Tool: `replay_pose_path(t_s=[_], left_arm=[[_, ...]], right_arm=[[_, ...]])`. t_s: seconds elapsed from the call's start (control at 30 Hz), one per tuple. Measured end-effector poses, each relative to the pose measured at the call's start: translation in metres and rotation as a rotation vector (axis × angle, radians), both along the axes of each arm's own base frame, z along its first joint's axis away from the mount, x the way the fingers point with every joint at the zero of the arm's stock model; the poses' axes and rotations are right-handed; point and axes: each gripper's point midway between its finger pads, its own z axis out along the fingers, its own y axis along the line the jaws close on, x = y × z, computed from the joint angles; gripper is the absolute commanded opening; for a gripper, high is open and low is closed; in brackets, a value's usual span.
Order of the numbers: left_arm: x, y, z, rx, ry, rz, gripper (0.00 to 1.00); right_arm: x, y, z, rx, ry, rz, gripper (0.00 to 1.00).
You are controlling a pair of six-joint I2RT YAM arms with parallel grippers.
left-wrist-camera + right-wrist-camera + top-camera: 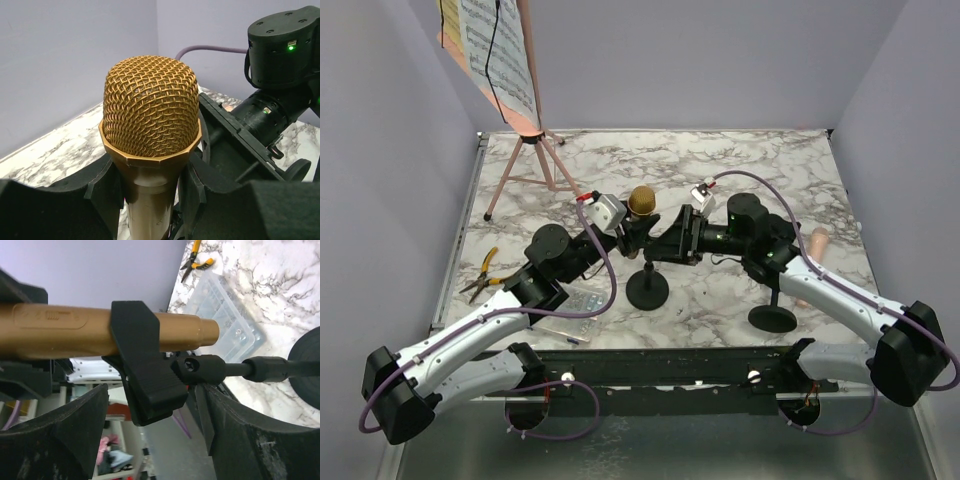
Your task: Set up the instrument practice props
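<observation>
— Left gripper (150, 202) sits right under its own lens. What is it doing?
— Clenched on the gold microphone (150, 115). Its fingers (102, 192) press the body just below the mesh head, which points up.
— Where does that microphone sit?
— Its shaft passes through the clip (142, 375) of the central mic holder (647, 288), whose round base stands mid-table. The right gripper (152, 400) straddles that clip. I cannot tell whether its pads squeeze it.
— Room to move?
— Both arms meet over the middle, wrists close together. Bare marble table (750, 160) lies open behind them up to the back wall, and side walls hem both edges.
— Containers?
— One clear compartment box (570, 320) by the near edge, partly under the left arm (470, 340). It holds small parts, too small to name.
— What else is about?
— Yellow-handled pliers (480, 272) lie left of the box, by the left edge. The second mic holder (773, 318) stands near the front right, just beside the right arm (840, 300). The pink microphone (816, 245) lies behind that arm, partly hidden. The pink music rack (527, 128) stands on its tripod in the back left corner with sheet-music pages (500, 50) on it, and a dark cable (495, 60) hangs across them.
</observation>
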Motion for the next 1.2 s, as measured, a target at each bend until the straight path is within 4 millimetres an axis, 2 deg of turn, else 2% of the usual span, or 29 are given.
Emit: replay_pose_path(t_s=[0.1, 0.43, 0.57, 0.77, 0.8, 0.83, 0.9, 1.03, 1.1, 1.2], left_arm=[[-0.001, 0.002, -0.001, 0.000, -0.002, 0.003, 0.00], [-0.003, 0.005, -0.004, 0.002, -0.007, 0.004, 0.00], [-0.003, 0.005, -0.006, 0.008, -0.001, 0.004, 0.00], [-0.003, 0.005, -0.017, 0.027, 0.020, 0.003, 0.00], [-0.003, 0.005, -0.018, 0.029, 0.022, 0.003, 0.07], [-0.003, 0.005, -0.019, 0.030, 0.023, 0.003, 0.20], [-0.002, 0.005, -0.019, 0.029, 0.026, 0.005, 0.56], [-0.004, 0.007, -0.019, 0.022, 0.051, 0.007, 0.97], [-0.009, 0.012, -0.013, 0.013, 0.058, 0.012, 0.99], [-0.014, 0.025, 0.006, -0.024, 0.041, 0.040, 0.99]], right_arm=[[0.003, 0.001, -0.003, 0.012, 0.085, -0.020, 0.63], [0.010, -0.002, -0.004, 0.026, 0.178, -0.073, 0.38], [0.009, -0.002, -0.007, 0.031, 0.196, -0.075, 0.35], [0.008, -0.002, -0.017, 0.038, 0.224, -0.074, 0.23], [0.008, -0.002, -0.018, 0.038, 0.228, -0.075, 0.17], [0.008, -0.002, -0.017, 0.040, 0.229, -0.076, 0.11], [0.008, -0.002, -0.017, 0.042, 0.229, -0.076, 0.01], [0.009, -0.001, -0.017, 0.059, 0.229, -0.080, 0.00], [0.011, -0.003, -0.017, 0.075, 0.228, -0.090, 0.00], [0.021, -0.008, -0.014, 0.104, 0.221, -0.119, 0.00]])
